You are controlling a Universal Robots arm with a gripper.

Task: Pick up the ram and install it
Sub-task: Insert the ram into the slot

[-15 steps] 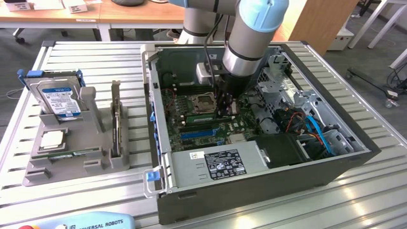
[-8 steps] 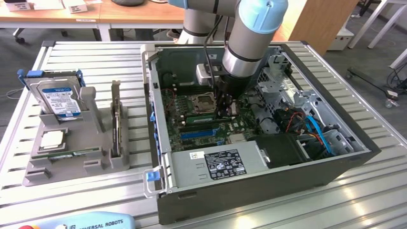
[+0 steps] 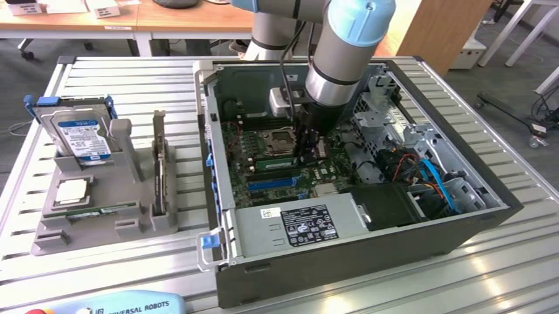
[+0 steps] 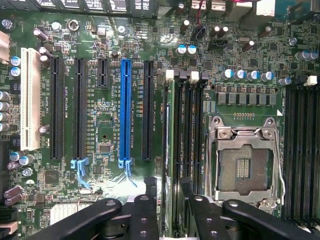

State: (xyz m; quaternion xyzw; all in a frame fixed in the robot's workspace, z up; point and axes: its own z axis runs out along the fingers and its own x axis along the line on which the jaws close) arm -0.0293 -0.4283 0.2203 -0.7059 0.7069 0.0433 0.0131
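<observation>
Ram (image 4: 169,135): where is it? (Asker)

It stands on edge in a slot on the board (image 4: 100,135), in the bank beside the socket (image 4: 244,162), on the side away from that socket. The wrist camera sees it edge-on, as a thin green line. In the exterior view the arm (image 3: 336,72) reaches down into the open case (image 3: 349,261). (Describer)

And the gripper (image 4: 168,186)? (Asker)

It sits over one end of the ram. The black fingers (image 4: 150,187) are parted, one on each side, and the gap looks wider than the ram. They appear to grip nothing. (Describer)

What could go wrong from here? (Asker)

Whether the ram is pressed fully home cannot be told from this angle. The white latch (image 4: 170,75) at the far end may not be snapped shut. If so, the ram could sit crooked and lose contact. The fingers also hang close on both sides, so a sideways drift or a tilted lift could catch its edge and lever it out. A drift could also scrape the empty slots (image 4: 192,130) next to it. The socket lies open nearby, and anything knocked loose could land on its exposed contacts. (Describer)
</observation>
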